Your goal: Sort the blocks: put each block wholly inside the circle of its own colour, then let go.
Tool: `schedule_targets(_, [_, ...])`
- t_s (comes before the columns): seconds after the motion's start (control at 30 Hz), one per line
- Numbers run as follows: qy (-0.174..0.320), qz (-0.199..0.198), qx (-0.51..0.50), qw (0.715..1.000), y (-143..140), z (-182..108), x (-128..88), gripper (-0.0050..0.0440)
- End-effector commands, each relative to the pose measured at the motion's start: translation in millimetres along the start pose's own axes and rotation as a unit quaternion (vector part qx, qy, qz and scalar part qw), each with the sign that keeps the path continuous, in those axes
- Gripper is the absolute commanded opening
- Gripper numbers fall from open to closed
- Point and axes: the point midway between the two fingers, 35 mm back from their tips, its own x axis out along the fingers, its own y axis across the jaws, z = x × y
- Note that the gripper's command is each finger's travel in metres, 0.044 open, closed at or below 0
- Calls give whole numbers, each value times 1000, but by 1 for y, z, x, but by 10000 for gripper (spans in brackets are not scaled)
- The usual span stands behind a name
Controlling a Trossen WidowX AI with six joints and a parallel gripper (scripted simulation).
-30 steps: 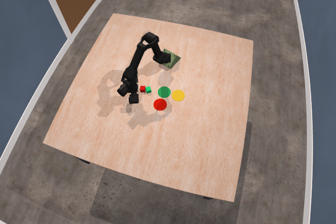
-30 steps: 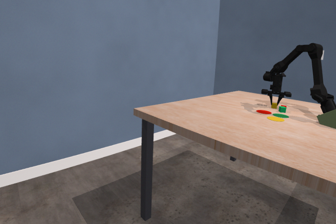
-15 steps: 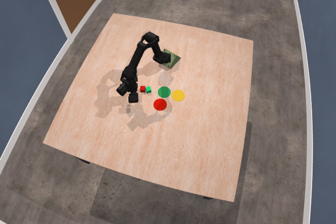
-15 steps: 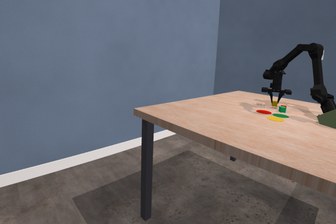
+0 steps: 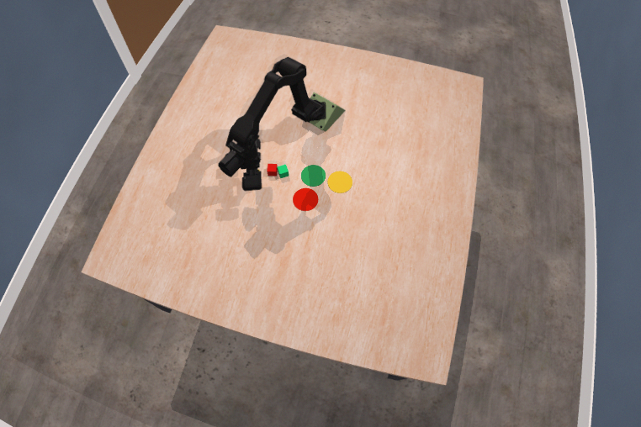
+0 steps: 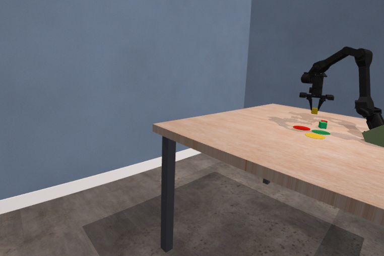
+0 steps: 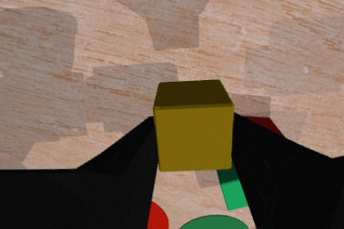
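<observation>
My gripper (image 6: 315, 108) is shut on the yellow block (image 7: 193, 125) and holds it lifted above the table; the block also shows in the exterior view (image 6: 314, 111). In the overhead view the gripper (image 5: 250, 180) hides the yellow block. The red block (image 5: 272, 169) and the green block (image 5: 283, 171) sit side by side on the table, just right of the gripper. The green circle (image 5: 312, 174), the yellow circle (image 5: 340, 181) and the red circle (image 5: 305, 198) lie flat further right, all empty. Parts of the green block (image 7: 232, 189), red circle (image 7: 156, 218) and green circle (image 7: 214, 222) show below the held block in the wrist view.
The arm's green base plate (image 5: 325, 111) stands behind the circles, with the arm (image 5: 267, 96) arching over the table. The table edge is far from the blocks on every side.
</observation>
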Motion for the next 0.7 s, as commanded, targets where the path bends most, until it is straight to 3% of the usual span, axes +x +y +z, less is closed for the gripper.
schedule_targets(0.0, [-16,18,0,1000,5,4,-22,105])
schedule_targets(0.4, [-21,22,1,1000,1,-1,-60,105])
schedule_targets(0.67, [-6,8,2,1000,1,-5,-50,105])
